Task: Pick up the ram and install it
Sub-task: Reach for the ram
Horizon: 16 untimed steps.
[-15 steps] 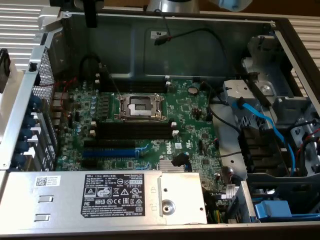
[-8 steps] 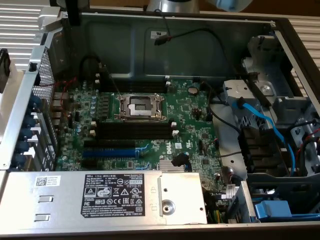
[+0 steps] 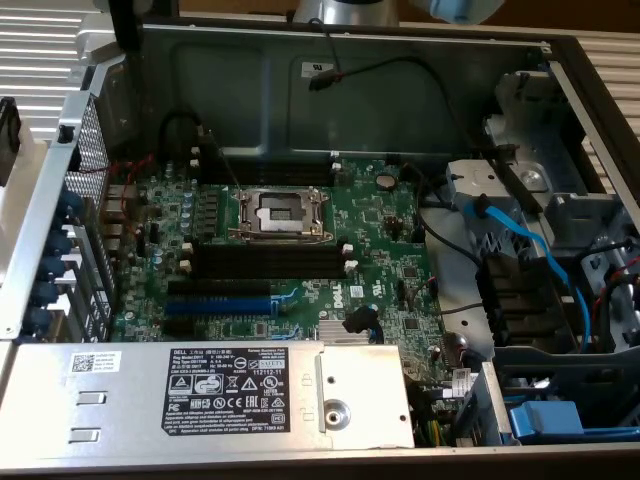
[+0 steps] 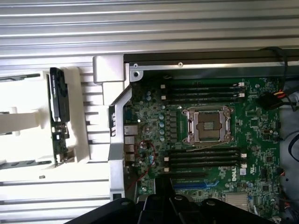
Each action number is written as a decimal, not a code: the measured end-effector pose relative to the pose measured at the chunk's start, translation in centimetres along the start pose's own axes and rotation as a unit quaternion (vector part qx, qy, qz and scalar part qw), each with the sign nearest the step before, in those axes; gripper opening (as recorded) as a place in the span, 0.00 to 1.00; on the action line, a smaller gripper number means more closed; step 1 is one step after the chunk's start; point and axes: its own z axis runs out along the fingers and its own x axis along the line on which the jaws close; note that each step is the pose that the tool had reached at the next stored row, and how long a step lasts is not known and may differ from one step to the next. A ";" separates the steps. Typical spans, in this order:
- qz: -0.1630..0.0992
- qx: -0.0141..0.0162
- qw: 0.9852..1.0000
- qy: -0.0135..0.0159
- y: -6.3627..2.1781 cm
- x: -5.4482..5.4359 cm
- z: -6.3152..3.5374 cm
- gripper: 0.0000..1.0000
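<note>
Outside the case, ram [image 4: 58,112]: sat in a white holder [image 4: 81,112], just beside the chassis wall.
Gripper [image 4: 161,207]: hung over the open case, fingers drawn together, well apart from the ram.
Motherboard [image 3: 390,250]: green, with the CPU socket [image 3: 281,213] between 2 banks of black memory slots [image 3: 265,262].
Blue slot [image 3: 218,305]: lay between the black slots and the power supply [image 3: 130,390].

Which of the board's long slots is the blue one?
The blue slot, between the black memory slots and the silver power supply; all the others are black.
</note>
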 end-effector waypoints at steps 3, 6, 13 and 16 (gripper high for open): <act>0.000 0.004 1.000 0.000 0.03 0.0 -0.01 0.10; 0.000 0.007 1.000 0.000 0.02 0.0 0.00 0.10; 0.000 0.007 1.000 -0.002 0.02 0.5 -0.02 0.10; 0.000 0.006 1.000 -0.006 -0.05 1.6 -0.04 0.10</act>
